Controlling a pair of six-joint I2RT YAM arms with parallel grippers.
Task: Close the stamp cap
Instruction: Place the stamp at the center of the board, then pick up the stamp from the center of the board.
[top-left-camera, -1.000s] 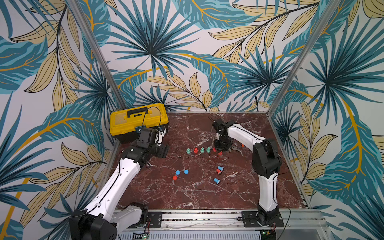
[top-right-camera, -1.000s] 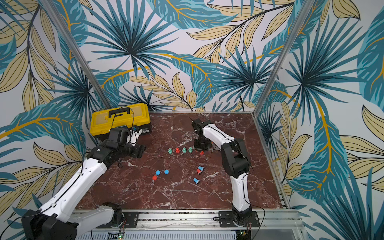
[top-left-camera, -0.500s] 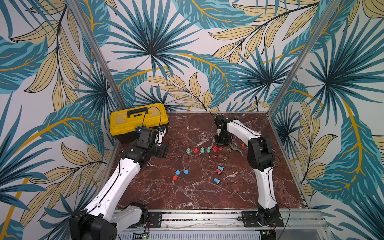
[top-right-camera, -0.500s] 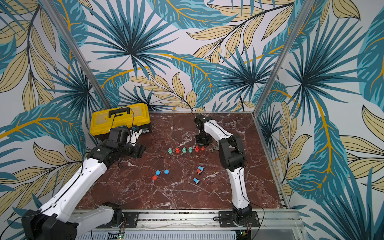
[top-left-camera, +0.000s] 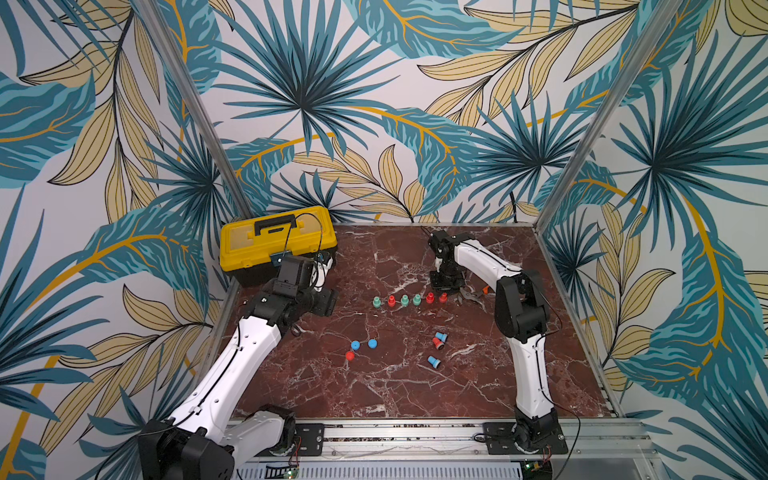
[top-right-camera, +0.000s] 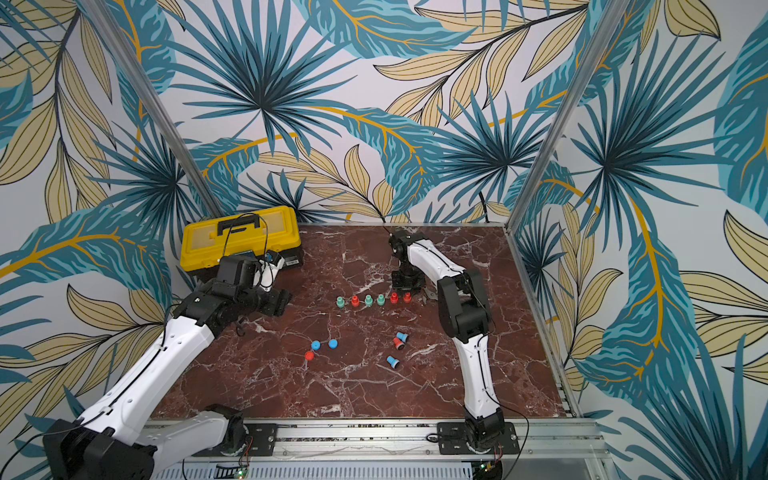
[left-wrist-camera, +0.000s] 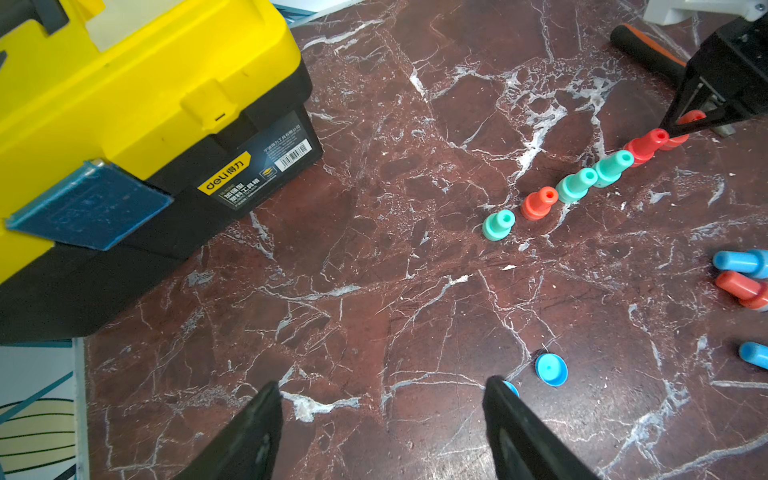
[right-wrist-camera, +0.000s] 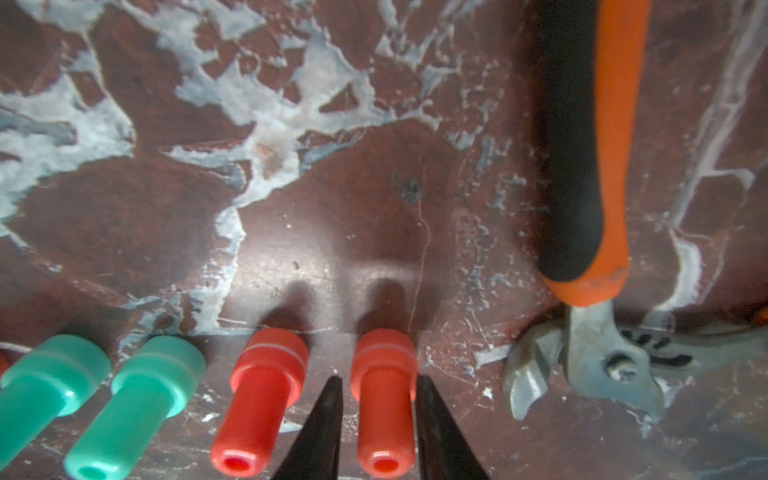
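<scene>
Straddling end red stamp (right-wrist-camera: 384, 357), beside pliers (right-wrist-camera: 582, 249), with right pincer (right-wrist-camera: 378, 380); pinching or slack, cannot tell. Holding left pincer (left-wrist-camera: 380, 419) spread, empty. Probably finishing cap seating; next: lift straight, spare neighbour stamp (right-wrist-camera: 262, 395).

Your two top views looked steeply down from high at the front, nearly alike, onto the whole marble table (top-left-camera: 374, 386). Your left wrist view faced the row of stamps (left-wrist-camera: 577, 185) from well back, while your right wrist view sat low and very close to that same row
</scene>
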